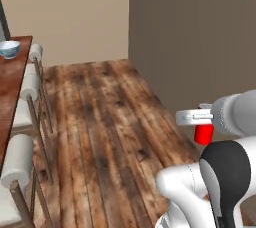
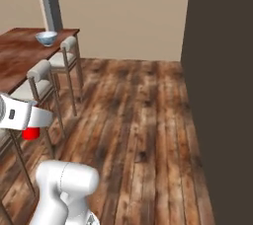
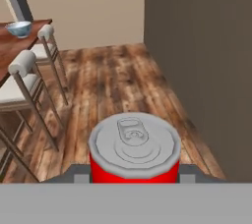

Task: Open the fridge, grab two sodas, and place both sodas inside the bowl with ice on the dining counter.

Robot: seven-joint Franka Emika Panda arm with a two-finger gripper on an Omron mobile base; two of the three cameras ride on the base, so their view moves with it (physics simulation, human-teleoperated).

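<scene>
A red soda can [image 3: 134,152] with a silver top sits between the fingers of my gripper [image 3: 134,175], which is shut on it. The same can [image 1: 203,133] hangs under the hand above the wooden floor, at the right of the left base view and at the left of the right base view [image 2: 31,133]. The white bowl with ice [image 1: 8,49] [image 2: 47,38] [image 3: 19,28] stands far ahead to the left, near the end of the dark reddish dining counter [image 1: 12,79] [image 2: 20,54] [image 3: 15,46]. The fridge is out of view.
White-cushioned stools [image 1: 22,92] [image 2: 44,73] [image 3: 24,78] line the counter's edge between me and the bowl. A tall dark wall [image 1: 200,32] [image 2: 222,95] runs along the right. Open plank floor [image 1: 100,122] lies between them.
</scene>
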